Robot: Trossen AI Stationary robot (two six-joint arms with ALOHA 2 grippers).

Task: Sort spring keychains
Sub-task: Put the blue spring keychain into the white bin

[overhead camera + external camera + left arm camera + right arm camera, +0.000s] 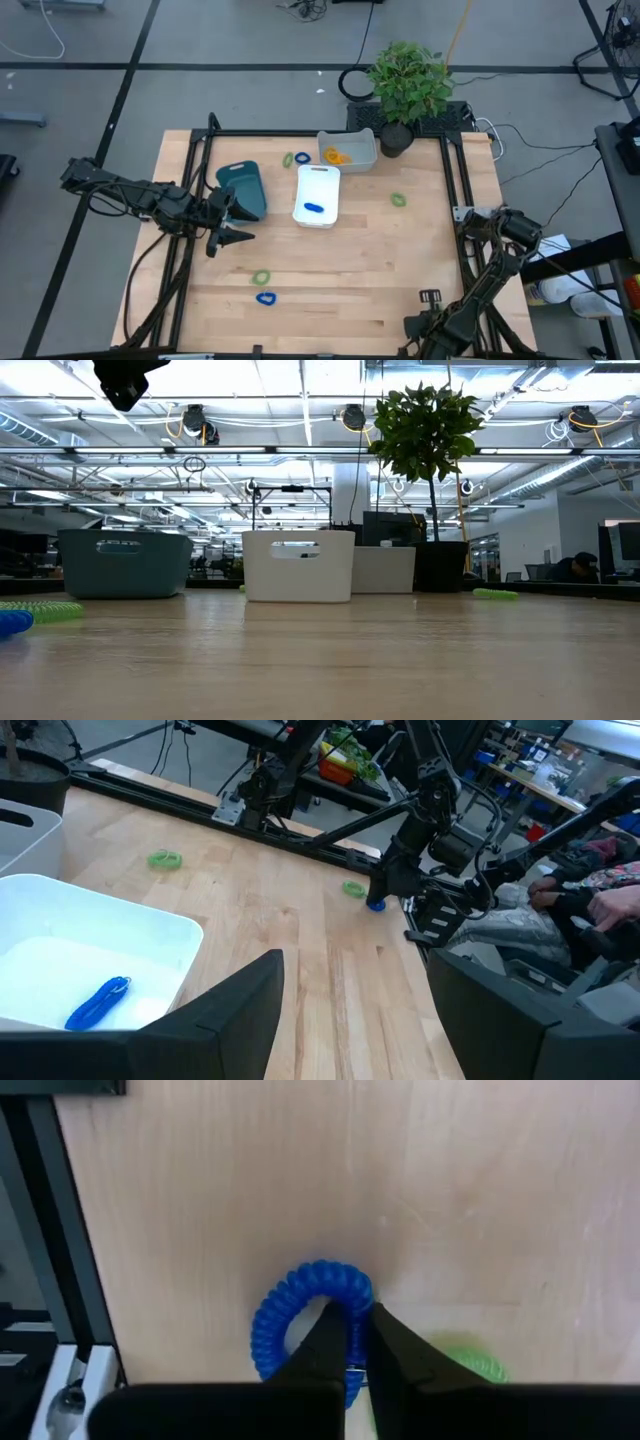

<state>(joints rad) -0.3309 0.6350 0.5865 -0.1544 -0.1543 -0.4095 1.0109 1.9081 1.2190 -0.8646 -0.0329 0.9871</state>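
right gripper: I've got the right gripper (362,1352) low at the near right edge of the light wooden worktop (350,270). Its fingers are almost together, clamped on the strand of a blue coiled plastic spring keychain (300,1305) that lies on the wood.
beside it: I see a green coiled spring keychain (470,1367) just next to the blue one, and both also show in the left wrist view.
left gripper: the left gripper (238,222) sits above the worktop's left side with its fingers spread apart and nothing between them.
white tray: the white rectangular plastic tray (320,178) is mid-worktop and holds a second blue spring keychain (314,208), the only thing I see in it.
grey bin: the pale grey plastic bin (360,140) is at the far side, just beside the dark pot of the leafy green plant (410,75). It holds two orange-yellow spring keychains (335,155).
teal bin: the teal plastic bin (245,190) is left of the white tray, close to the left gripper. I can't tell what's in it.
loose, far: a green loop (288,159) and a bluish loop (302,157) lie on the wood between the teal bin and the grey bin.
loose, right: a lone green keychain (398,200) lies right of the white tray.
loose, near left: a green coil (261,276) and a blue coil (265,297) lie close together, well apart from any bin.
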